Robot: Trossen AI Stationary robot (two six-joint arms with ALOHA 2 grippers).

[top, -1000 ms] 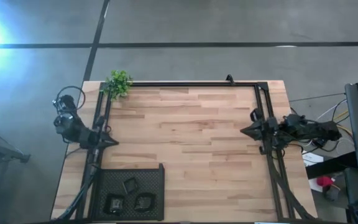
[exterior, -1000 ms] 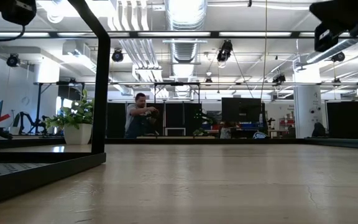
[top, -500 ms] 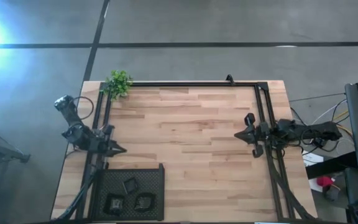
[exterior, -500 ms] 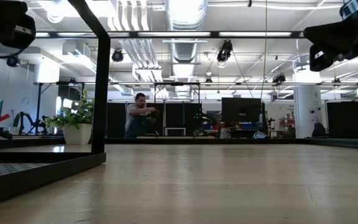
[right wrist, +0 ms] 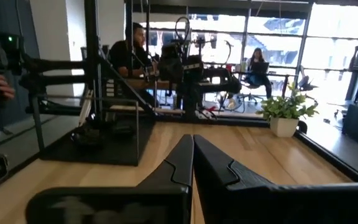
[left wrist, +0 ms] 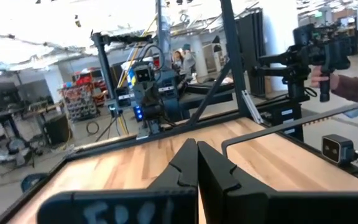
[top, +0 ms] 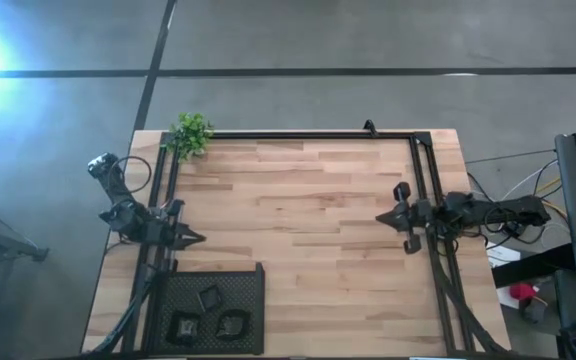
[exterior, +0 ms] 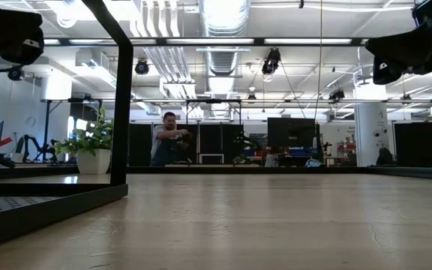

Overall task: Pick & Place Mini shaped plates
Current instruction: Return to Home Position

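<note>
L gripper (top: 196, 239): by L edge of table (top: 298, 200), up off the wood, tip aimed toward table mid. Fingers (left wrist: 184, 167) pressed together, nothing betw. them.
R gripper (top: 381, 218): by R edge, facing L gripper across bare wood, well apart from it. Fingers (right wrist: 180, 163) also together, nothing held.
plates (top: 209, 297): 3 dark dishes or piles in tray, near L gripper, on its side away from plant, not touching it. Far across table from R gripper. How many per pile: can't tell.
tray (top: 175, 288): black mesh, at table corner just beside L gripper's arm. In R wrist view it shows ahead of R gripper and off to one side, w/ dark dishes inside.
plant (top: 190, 133): small, green, at corner on the other side of L gripper from tray. Apart from both grippers.
frame (top: 298, 134): black bars along table edges; both arms cross the side bars.
bkgd: person (exterior: 169, 139) beyond table, more ppl (right wrist: 132, 45) in R wrist view. A hand (left wrist: 321, 73) w/ sleeve grips a dark rig, well ahead of L gripper.
</note>
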